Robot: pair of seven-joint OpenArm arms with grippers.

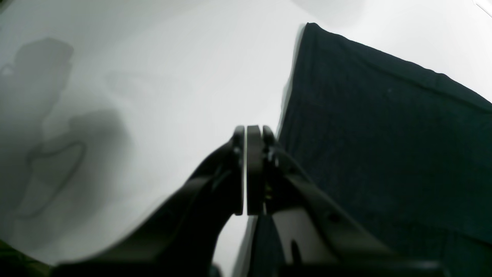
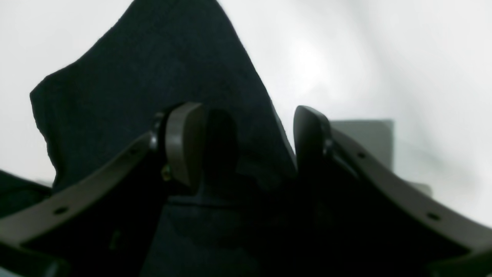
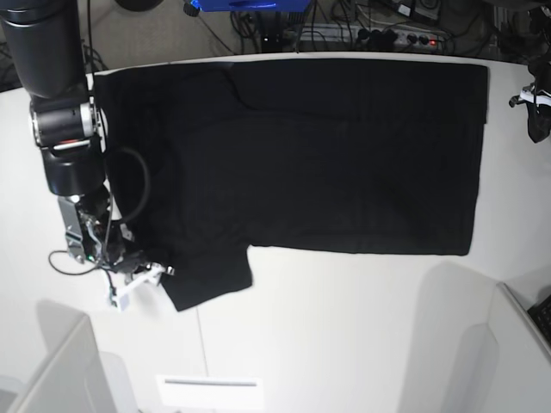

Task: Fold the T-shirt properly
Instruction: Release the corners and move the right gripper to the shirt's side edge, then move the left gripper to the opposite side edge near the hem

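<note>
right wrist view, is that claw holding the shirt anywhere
No. The right claw is open above the T-shirt, by its sleeve, gripping nothing. The left claw is shut beside the shirt's edge, with no cloth between its pads.

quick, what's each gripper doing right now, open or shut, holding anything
Left gripper: shut, holding nothing, beside the T-shirt.
Right gripper: open, jaws spread over the shirt's sleeve edge, not gripping it.
</note>
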